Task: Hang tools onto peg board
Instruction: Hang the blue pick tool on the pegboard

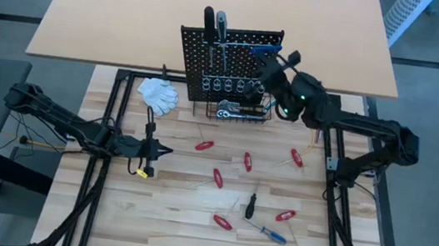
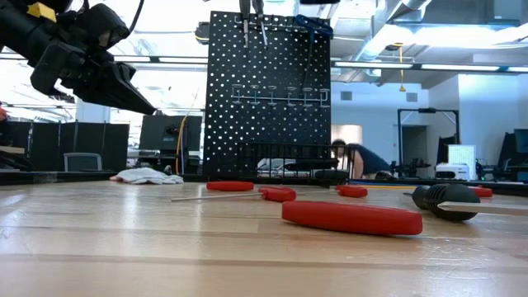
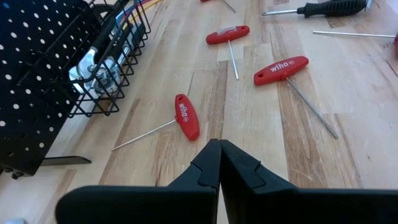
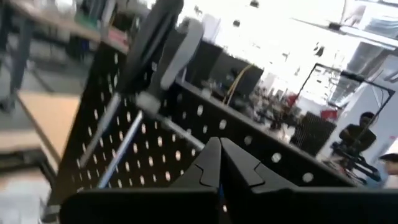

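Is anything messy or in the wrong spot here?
Yes. Several red-handled screwdrivers and a black-handled one lie scattered flat on the table instead of hanging on the peg board. White gloves sit crumpled beside it.

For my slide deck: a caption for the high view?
Right gripper shut at the peg board; red-handled tools scattered on the table.

Bright overhead light is flooding the scene evenly — shadows on the table (image 1: 191,220) are staying soft and faint. The right wrist view is smearing with blur, windows glaring white behind the peg board (image 4: 205,149).
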Available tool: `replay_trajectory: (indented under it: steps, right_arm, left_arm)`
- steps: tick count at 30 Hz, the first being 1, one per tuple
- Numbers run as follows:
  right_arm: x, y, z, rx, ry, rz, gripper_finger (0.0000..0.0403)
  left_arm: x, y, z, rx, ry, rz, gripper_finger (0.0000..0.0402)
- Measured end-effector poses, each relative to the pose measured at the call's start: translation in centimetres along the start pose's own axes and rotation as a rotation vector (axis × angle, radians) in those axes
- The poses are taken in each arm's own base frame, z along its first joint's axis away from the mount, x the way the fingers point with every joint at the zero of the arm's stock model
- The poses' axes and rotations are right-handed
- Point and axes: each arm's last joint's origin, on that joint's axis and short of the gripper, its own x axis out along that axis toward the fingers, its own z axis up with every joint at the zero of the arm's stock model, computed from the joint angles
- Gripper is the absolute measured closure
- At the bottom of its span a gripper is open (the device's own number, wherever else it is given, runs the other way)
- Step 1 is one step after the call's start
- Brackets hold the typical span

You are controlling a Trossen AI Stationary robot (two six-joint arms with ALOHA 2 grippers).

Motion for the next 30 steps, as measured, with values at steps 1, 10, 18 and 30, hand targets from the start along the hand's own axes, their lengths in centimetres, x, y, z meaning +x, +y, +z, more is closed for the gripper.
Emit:
replay_trajectory:
  steps: [1,10,18,30]
  right_arm:
    - [0.0,0.2,0.2,-0.014,0.015,0.013,0.0394]
    - [-4.8,4.1,0.3,-0.146,0.171,0.296,0.04]
    - [-7.0,5.1,-7.0,-0.135,0.399,0.14,0.0401]
    - [-2.3,2.8,-12.9,0.302,0.048,0.018,0.0276]
  left_arm:
    - [0.0,0.0,0.0,-0.001,0.0,0.0,0.0402]
    - [0.0,0.0,-0.5,-0.016,0.05,0.0,0.0401]
    - [0.0,0.0,-0.8,-0.03,0.072,0.0,0.0402]
    - [0.0,0.0,-0.5,-0.032,0.045,0.004,0.0402]
